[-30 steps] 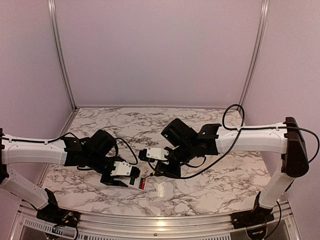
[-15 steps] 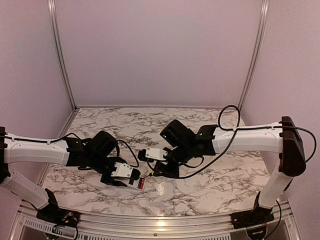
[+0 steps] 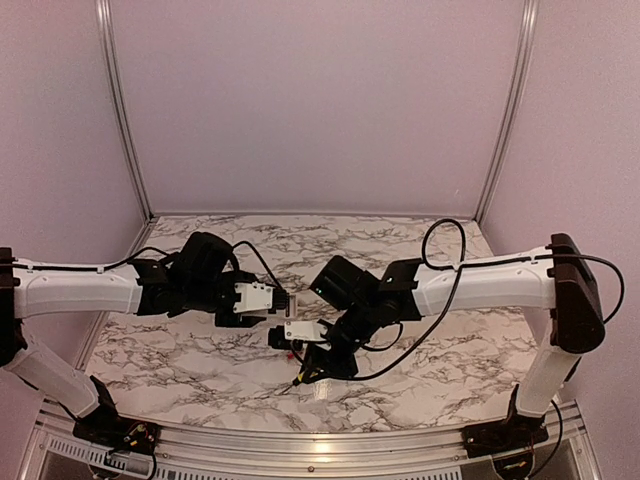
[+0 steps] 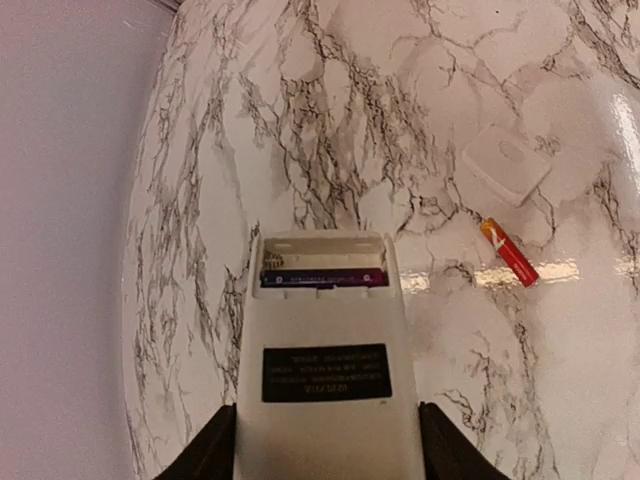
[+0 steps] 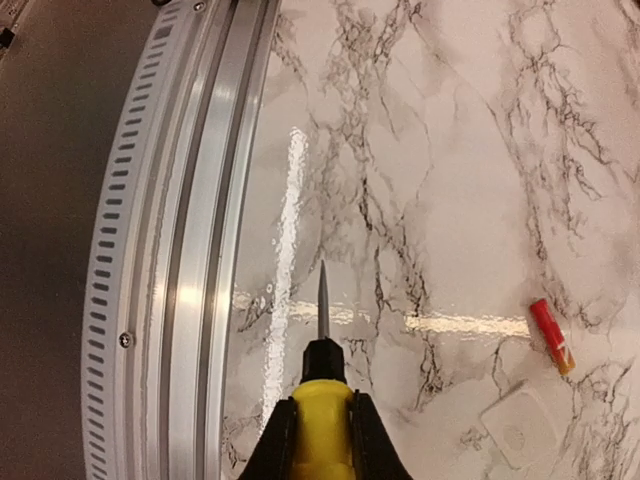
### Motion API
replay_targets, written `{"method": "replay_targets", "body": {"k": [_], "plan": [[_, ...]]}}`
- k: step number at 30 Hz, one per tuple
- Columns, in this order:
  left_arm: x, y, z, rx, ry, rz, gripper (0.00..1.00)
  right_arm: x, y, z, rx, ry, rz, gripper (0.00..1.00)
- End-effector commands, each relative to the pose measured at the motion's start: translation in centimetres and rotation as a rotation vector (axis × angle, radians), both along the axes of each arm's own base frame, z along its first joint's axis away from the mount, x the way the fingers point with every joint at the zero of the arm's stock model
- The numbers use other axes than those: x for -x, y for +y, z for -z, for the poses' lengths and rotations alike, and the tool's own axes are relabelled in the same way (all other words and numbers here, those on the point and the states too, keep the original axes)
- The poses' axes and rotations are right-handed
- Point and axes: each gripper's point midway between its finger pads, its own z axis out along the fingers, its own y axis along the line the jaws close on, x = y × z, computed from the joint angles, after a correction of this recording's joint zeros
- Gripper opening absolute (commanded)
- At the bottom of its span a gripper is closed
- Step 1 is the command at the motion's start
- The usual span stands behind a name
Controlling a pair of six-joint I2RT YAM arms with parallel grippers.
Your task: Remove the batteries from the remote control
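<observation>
My left gripper [image 4: 325,445] is shut on the white remote control [image 4: 325,400], held above the table with its plain back up. Its battery bay is open at the far end, with the dark blue-black battery [image 4: 323,279] still inside and an empty slot beside it. The red battery [image 4: 508,252] lies loose on the marble and also shows in the right wrist view [image 5: 552,336]. My right gripper [image 5: 322,435] is shut on a yellow-handled screwdriver [image 5: 322,400], tip pointing at the table's near edge. In the top view the left gripper [image 3: 276,300] is just behind the right gripper [image 3: 303,358].
The small squarish white cover piece [image 4: 505,163] lies on the marble beyond the red battery and also shows in the right wrist view [image 5: 520,435]. An aluminium rail [image 5: 190,250] runs along the table's near edge. Purple walls close in the back and sides.
My left gripper has lifted the remote and carried it back from the near edge. My right gripper has moved nearer the front edge with the screwdriver.
</observation>
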Motion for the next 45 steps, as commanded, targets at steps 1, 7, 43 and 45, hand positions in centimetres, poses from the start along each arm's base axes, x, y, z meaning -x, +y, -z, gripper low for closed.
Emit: {"method": "replay_targets", "body": {"k": [1,7,43,45], "plan": [[-2.5,-1.9,-5.0,0.143,-0.136,-0.03,0.0,1.9,-0.7,1.1,0.048,0.089,-0.048,0.0],[-2.7,-1.6,-4.5,0.136,-0.125,-0.038,0.0,1.6,-0.7,1.1,0.055,0.081,-0.037,0.0],[1.7,4.3,-6.0,0.333,-0.004,-0.23,0.0,-16.4,-3.9,-6.6,-0.076,-0.135,0.627,0.0],[2.0,4.7,-6.0,0.337,0.002,-0.242,0.0,-18.4,-3.6,-6.2,-0.076,-0.128,0.673,0.0]]}}
